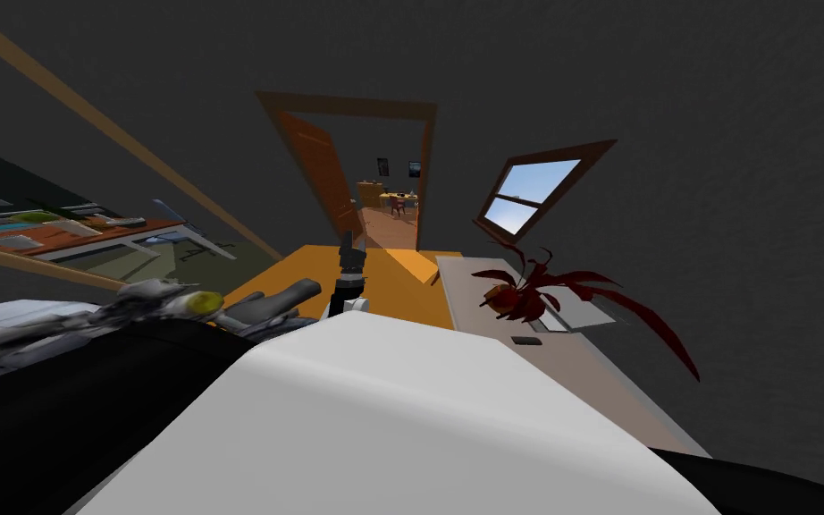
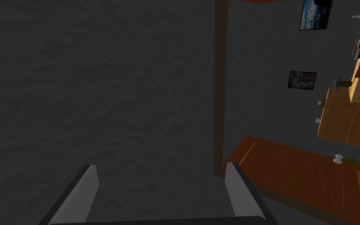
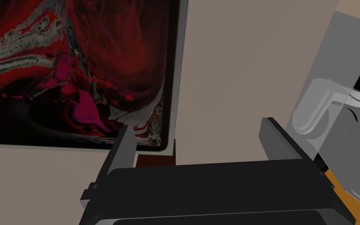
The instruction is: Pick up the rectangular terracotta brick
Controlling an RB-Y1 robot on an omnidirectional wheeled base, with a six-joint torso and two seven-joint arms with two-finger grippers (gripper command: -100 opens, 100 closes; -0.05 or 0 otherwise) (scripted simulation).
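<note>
Fingers (image 3: pixel 123 144) of the right gripper (image 3: pixel 196 123) stand wide apart above a beige table (image 3: pixel 222 78), holding nothing. The brick (image 3: pixel 155 160) shows as a small dark red-brown block lying on the table right at the corner of a tablet (image 3: pixel 77 70) with a red and black screen; I cannot tell whether the 2 touch. It sits just inside 1 of the 2 fingers, and the gripper's dark body hides its near part. It lies well in from the table edge that borders the orange floor (image 3: pixel 337 187). In the head view a dark red plant (image 1: pixel 535 291) stands toward the table's far end. The left gripper (image 2: pixel 160 166) points toward the wall beside an open door (image 1: pixel 321 170), its 2 fingers spread and empty.
</note>
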